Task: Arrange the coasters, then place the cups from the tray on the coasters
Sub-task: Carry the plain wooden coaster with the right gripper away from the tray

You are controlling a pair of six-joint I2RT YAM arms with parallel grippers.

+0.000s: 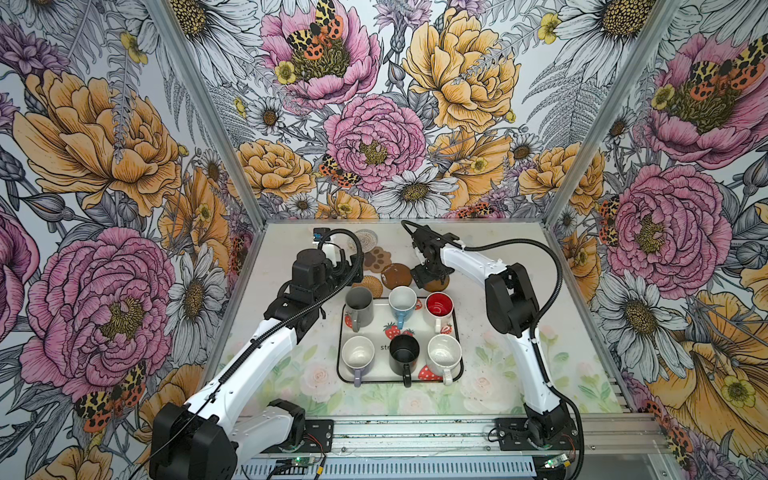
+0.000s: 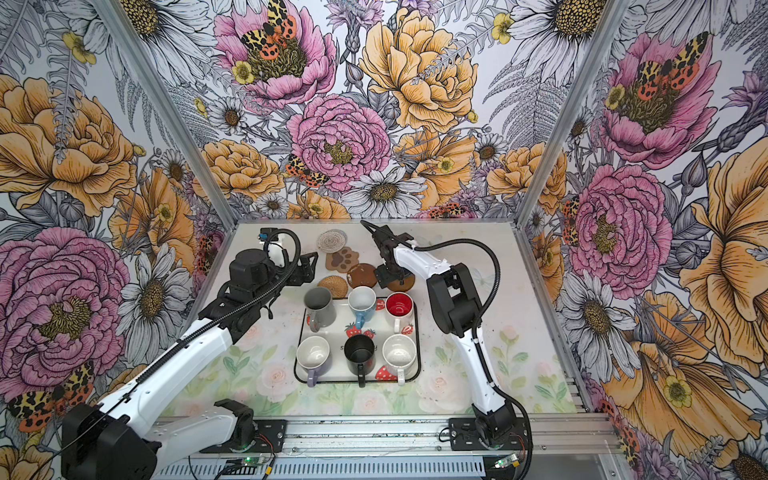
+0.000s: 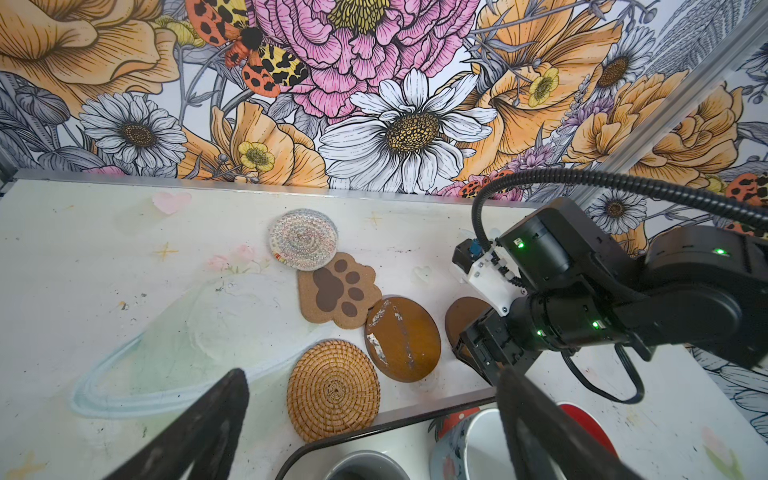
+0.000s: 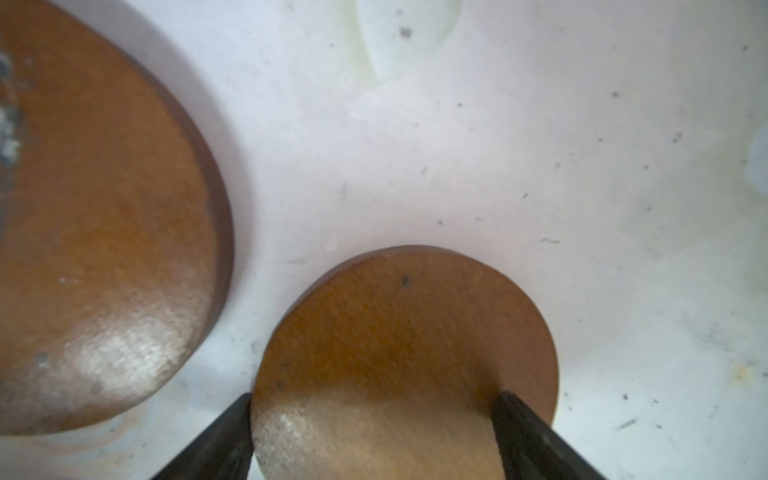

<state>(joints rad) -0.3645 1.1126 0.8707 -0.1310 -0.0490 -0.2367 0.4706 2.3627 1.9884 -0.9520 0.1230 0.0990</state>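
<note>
Flowered wallpaper is closing round three sides of the white table I am working over. The tray is sitting mid-table, carrying six upright cups in two rows of three, every handle pointing toward the near edge where my arms are mounted. Beyond its far rim the coasters are lying flat in a loose cluster. The woven grey-white coaster is farthest back. The paw coaster is touching it, toes pointing toward the table's right side. Then come the scuffed brown coaster, the rattan coaster right by the tray's rim, and the plain brown coaster off to the right. My right gripper is pointing down over that last one, fingers standing wide apart. One is sitting at the disc's edge and the other is overlapping its top face. The close view is blurred, so I cannot tell whether the tips are touching it. Both top views are hiding most of this disc under my wrist; the right wrist view is showing its face. My left gripper is hanging left of the cluster, fingers spread wide too. The left wrist view is framing the rattan coaster and tray rim between them, and it is showing only three cup rims.
</note>
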